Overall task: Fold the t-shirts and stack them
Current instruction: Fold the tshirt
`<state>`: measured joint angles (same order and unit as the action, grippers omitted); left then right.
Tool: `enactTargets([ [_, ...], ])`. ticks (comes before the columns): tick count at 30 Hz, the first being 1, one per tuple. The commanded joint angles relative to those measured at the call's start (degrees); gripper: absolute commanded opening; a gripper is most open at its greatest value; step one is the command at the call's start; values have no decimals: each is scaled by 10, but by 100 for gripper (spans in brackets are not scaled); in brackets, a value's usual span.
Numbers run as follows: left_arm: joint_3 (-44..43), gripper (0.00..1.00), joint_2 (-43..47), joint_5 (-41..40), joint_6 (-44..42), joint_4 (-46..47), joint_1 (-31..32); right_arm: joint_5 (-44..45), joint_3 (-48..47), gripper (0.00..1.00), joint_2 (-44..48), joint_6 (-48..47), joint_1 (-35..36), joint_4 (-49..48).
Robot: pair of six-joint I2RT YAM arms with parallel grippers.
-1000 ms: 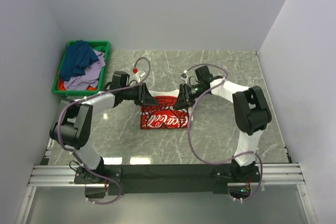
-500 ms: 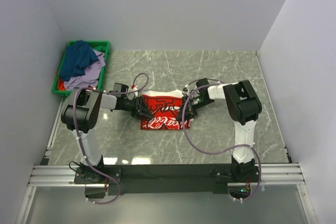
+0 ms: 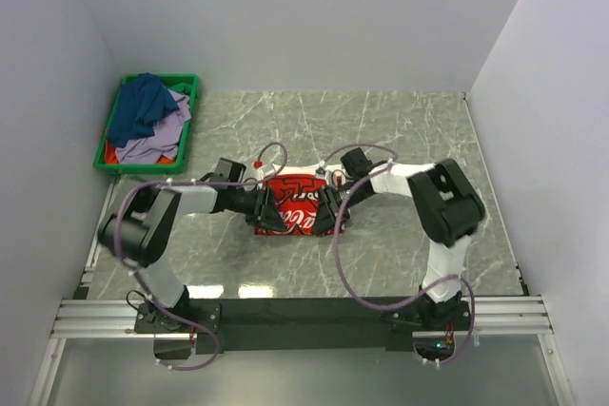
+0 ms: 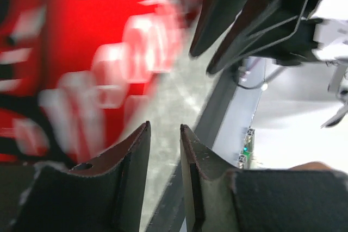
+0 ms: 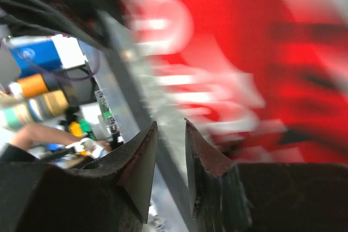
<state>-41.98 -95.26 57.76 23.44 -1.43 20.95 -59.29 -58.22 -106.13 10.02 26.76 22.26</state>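
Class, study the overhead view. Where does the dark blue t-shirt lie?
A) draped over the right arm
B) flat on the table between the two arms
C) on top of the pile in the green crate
C: the dark blue t-shirt sits bunched on top of the other clothes in the green crate at the far left.

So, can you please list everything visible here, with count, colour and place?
table: one, grey marble, under everything
crate: one, green, far left of table
blue t-shirt: one, dark blue, top of crate
lavender t-shirt: one, lavender, in crate beneath it
red cloth: one piece, red, crate's near end
red t-shirt: one, red with white lettering, table centre
left claw: one, black, at its left edge, jaws slightly apart
right claw: one, black, at its right edge, jaws slightly apart
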Motion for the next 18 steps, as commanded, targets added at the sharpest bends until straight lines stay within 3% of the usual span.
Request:
enactTargets([
  [1,-4,34,-75,-32,-15,-13,-8,30,-6,34,-80,-26,-35,10],
  [5,-25,34,-156,-56,-44,-40,-76,58,-15,34,-107,-14,-73,18],
  [8,-36,34,-169,-35,-65,-66,-95,81,-17,33,-95,-5,-94,42],
  [13,-36,35,-106,38,-102,-93,-95,96,-31,30,-76,-63,-111,119],
  [15,-41,36,-46,56,-117,-109,-95,101,-51,30,-26,-58,-113,126],
  [17,-53,37,21,52,-120,-126,-102,123,-75,33,21,-33,-113,106],
  [18,-57,38,43,40,-118,-141,-107,146,-84,40,70,-6,-106,84],
])
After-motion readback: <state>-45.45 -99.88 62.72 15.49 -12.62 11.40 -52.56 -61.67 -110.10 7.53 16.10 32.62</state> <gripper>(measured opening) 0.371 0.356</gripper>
